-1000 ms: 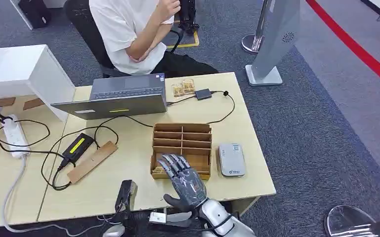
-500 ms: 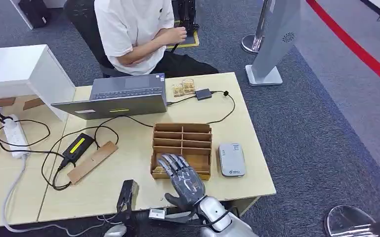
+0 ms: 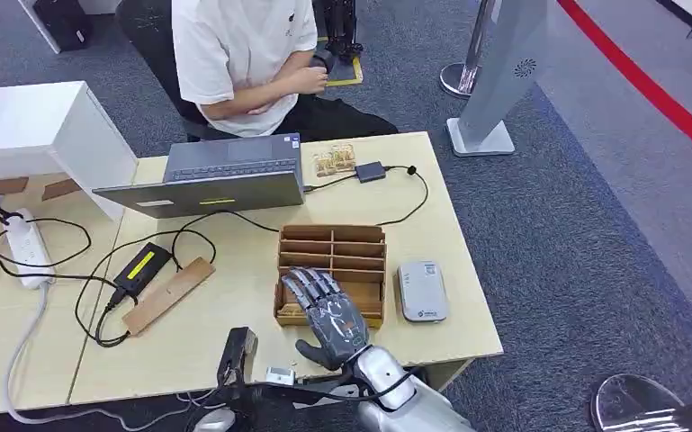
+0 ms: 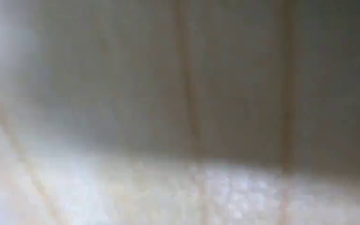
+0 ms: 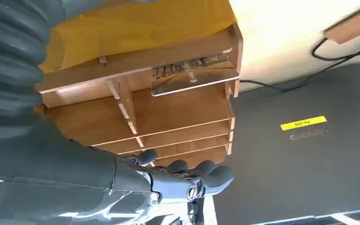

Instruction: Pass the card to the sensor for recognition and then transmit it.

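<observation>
Grey right hand (image 3: 328,317) poised over brown wooden compartmented box (image 3: 342,255) on pale worktop (image 3: 234,310), fingers (image 5: 206,171) spread, empty, seemingly lined up to take silvery card (image 5: 194,79).

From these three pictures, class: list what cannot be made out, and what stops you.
1. Left wrist view: all blur; left robot hand unidentifiable.
2. Head view: the grey right robot hand covers the near compartments of the brown wooden divided box.
3. Right wrist view: print on the pale card in the box is too small.
</observation>
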Controlling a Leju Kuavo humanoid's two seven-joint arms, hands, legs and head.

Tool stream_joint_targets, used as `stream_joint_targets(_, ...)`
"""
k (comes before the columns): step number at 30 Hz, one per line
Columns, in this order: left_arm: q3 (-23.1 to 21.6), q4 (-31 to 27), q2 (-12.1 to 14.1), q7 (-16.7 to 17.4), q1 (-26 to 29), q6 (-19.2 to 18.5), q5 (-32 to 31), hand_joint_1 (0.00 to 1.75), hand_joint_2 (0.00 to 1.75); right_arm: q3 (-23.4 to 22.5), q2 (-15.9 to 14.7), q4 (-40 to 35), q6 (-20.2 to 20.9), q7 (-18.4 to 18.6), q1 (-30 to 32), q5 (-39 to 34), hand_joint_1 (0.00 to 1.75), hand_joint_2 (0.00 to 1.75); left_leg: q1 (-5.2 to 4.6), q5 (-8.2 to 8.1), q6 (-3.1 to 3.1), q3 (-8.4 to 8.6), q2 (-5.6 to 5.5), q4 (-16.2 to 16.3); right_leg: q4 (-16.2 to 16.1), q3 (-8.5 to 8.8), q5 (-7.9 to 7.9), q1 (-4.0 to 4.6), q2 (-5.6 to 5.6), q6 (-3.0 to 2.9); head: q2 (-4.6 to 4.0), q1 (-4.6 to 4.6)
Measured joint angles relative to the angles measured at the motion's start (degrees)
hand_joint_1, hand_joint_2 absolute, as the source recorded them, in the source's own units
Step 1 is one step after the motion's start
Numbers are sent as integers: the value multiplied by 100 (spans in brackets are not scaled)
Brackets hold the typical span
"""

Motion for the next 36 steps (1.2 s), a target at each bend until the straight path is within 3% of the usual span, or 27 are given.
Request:
stream_joint_targets(25, 0, 0, -31, -20, 0, 96, -98, 0, 175, 0, 15, 94, 2, 28, 0, 61, 0, 175, 0, 0, 0, 0, 1, 0, 0, -1, 0, 0, 0, 0, 0, -2)
stream_joint_targets(26, 0, 0, -31, -20, 0, 92, -98, 0, 175, 0, 15, 94, 7, 28, 0, 61, 84, 175, 0, 0, 0, 0, 1, 0, 0, -1, 0, 0, 0, 0, 0, 0)
stream_joint_targets(27, 0, 0, -31, -20, 0, 83, -98, 0, 175, 0, 15, 94, 11, 28, 0, 61, 84, 175, 0, 0, 0, 0, 1, 0, 0, -1, 0, 0, 0, 0, 0, -2)
stream_joint_targets(28, 0, 0, -31, -15, 0, 76, -98, 0, 175, 0, 17, 94, 13, 28, 0, 61, 175, 175, 0, 0, 0, 0, 0, 0, 0, -1, 0, 0, 0, 0, 0, -2)
stream_joint_targets(36, 0, 0, -31, -2, 0, 55, -87, 0, 175, 0, 17, 92, 70, 11, 0, -46, 175, 175, 0, 0, 0, 0, 0, 0, 0, -1, 0, 0, 0, 0, 0, 0)
